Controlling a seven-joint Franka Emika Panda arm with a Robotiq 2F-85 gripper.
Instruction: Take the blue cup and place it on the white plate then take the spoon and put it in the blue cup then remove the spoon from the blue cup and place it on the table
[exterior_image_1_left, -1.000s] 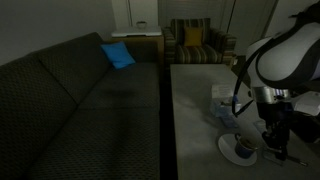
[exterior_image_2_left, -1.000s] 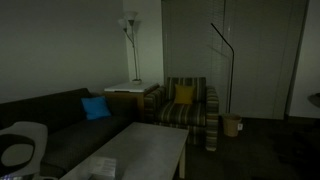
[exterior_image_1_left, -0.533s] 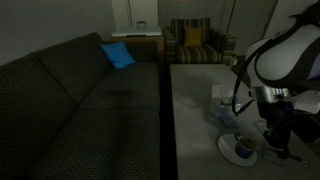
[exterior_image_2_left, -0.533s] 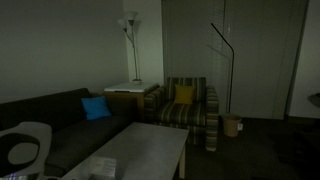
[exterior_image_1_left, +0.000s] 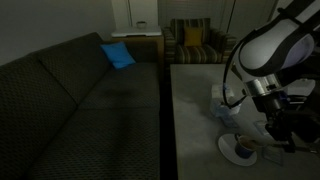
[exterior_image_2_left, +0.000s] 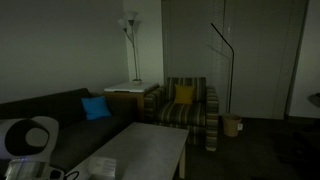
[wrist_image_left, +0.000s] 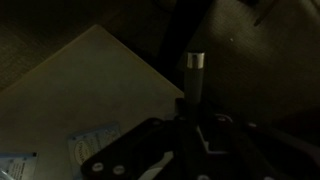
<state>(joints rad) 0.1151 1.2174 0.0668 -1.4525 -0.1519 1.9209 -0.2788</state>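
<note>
Jaws clamp what looks like the thin pale spoon (wrist_image_left: 193, 72), hovering beside the short dark blue cup (exterior_image_1_left: 243, 146), which sits on the flat round white plate (exterior_image_1_left: 226, 150). A spoon step, I'd say; next it needs lowering, into the cup or onto the grey matte worktop (exterior_image_1_left: 195, 110).

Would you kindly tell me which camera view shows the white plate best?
An exterior view shows it best: there the white plate lies on the table with the blue cup on it. The exterior view with the floor lamp does not show the plate, and the wrist view shows at most a bit of its edge.
</note>
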